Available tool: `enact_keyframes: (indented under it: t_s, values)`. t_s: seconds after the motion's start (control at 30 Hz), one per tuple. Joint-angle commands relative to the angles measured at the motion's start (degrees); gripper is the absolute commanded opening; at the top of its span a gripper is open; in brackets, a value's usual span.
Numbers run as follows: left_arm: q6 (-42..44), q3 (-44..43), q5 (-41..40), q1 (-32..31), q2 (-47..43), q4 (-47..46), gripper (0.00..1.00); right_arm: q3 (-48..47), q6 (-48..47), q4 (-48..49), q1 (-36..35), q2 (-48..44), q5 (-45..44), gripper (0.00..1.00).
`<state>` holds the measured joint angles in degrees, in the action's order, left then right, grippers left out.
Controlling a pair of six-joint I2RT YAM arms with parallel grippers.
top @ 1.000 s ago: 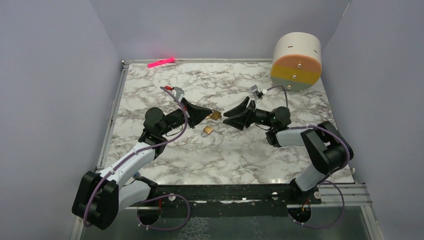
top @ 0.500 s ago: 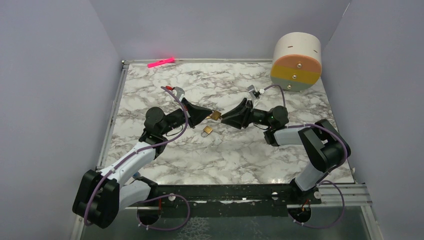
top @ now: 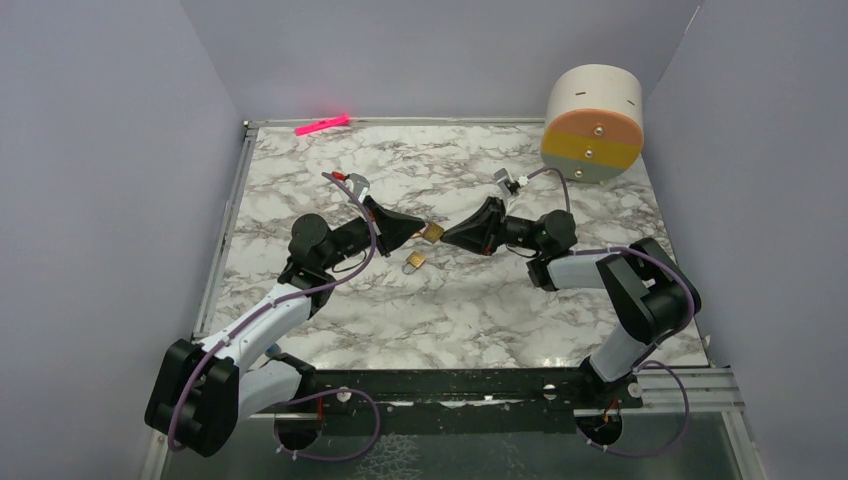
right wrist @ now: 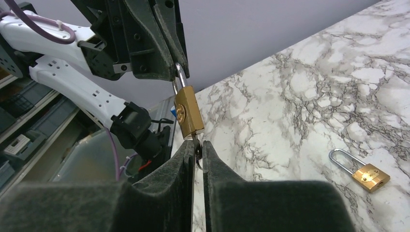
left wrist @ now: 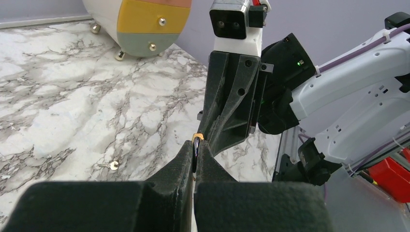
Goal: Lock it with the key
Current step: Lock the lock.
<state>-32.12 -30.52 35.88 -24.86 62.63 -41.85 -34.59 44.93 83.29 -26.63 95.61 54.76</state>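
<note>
You see brass-gold on the centre padlock (right wrist: 188,111) and lower-right padlock (right wrist: 370,176), a silver key (right wrist: 197,150), grey veins across the white table (top: 480,310).

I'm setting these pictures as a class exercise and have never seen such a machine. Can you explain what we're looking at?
Two robot arms stand at a marble-patterned table. One picture looks down from above; the other two come from a camera on each wrist, with that arm's own dark fingers in front. The left gripper holds a brass padlock by its shackle. The right gripper pinches a thin bit of metal under it, apparently the key. A second padlock lies on the table, a round striped drum and a pink object at the back.
</note>
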Motion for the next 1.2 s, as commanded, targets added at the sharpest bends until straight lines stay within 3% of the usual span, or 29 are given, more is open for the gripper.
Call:
enact_keyframes:
  t_s: [0.0, 0.17, 1.17]
  values:
    - [0.13, -1.49, 0.88, 0.34, -0.29, -2.01, 0.0, -1.87, -0.72, 2.37, -0.39, 0.1, 1.75, 0.12]
    - [0.13, -1.24, 0.86, 0.5, -0.48, -2.01, 0.0, -2.11, -0.89, 1.28, -0.37, -0.05, 2.1, 0.01]
    - [0.41, -1.1, 1.17, 3.09, -2.06, -1.99, 0.0, -1.44, -2.89, -0.5, -0.37, -1.24, 2.98, 0.01]
